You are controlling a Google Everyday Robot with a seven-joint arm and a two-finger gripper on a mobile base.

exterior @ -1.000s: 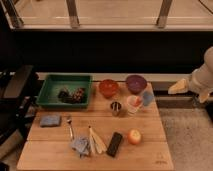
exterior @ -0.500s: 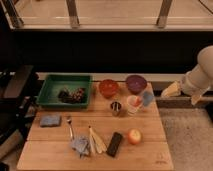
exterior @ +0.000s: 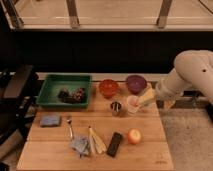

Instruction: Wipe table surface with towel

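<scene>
A crumpled grey-blue towel point(exterior: 80, 145) lies near the front edge of the wooden table point(exterior: 150, 150), left of middle. A folded blue cloth point(exterior: 50, 120) lies at the table's left side. My gripper point(exterior: 146, 96) hangs on the white arm point(exterior: 192, 70) that reaches in from the right. It sits over the table's back right part, beside the pink cup point(exterior: 132, 104) and just below the purple bowl point(exterior: 135, 82). It is far from both cloths and holds nothing that I can see.
A green tray point(exterior: 50, 92) with dark items stands at back left. An orange bowl point(exterior: 108, 87) and a metal cup point(exterior: 116, 107) stand mid-back. A fork point(exterior: 70, 127), bananas, a black bar point(exterior: 115, 144) and an orange fruit point(exterior: 133, 136) lie at the front. A dark chair point(exterior: 15, 92) stands to the left.
The arm has swung left from the right edge of the view, bringing the gripper over the table's back right corner by the pink cup. Nothing on the table has moved.
</scene>
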